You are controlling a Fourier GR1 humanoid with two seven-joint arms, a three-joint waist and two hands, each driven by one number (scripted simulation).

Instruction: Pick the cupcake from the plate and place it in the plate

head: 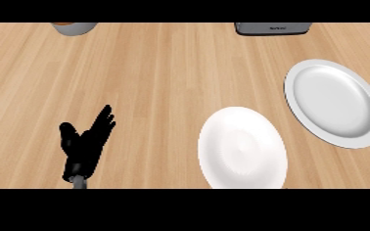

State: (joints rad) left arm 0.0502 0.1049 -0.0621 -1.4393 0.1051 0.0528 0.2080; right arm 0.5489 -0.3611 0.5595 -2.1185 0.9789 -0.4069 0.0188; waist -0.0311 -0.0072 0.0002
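Two plates lie on the wooden counter. A white plate [242,148] sits low in the middle-right, nothing on it. A pale grey plate [332,103] lies at the right edge, also bare. No cupcake shows anywhere in the head view. My left hand [86,144] rests at the lower left, fingers straight and pointing up, well apart from both plates. My right hand does not show.
A grey cup or bowl [73,27] is cut off by the top edge at the upper left. A dark grey appliance [273,28] stands at the top right. Bare wood [159,78] spans the middle of the counter.
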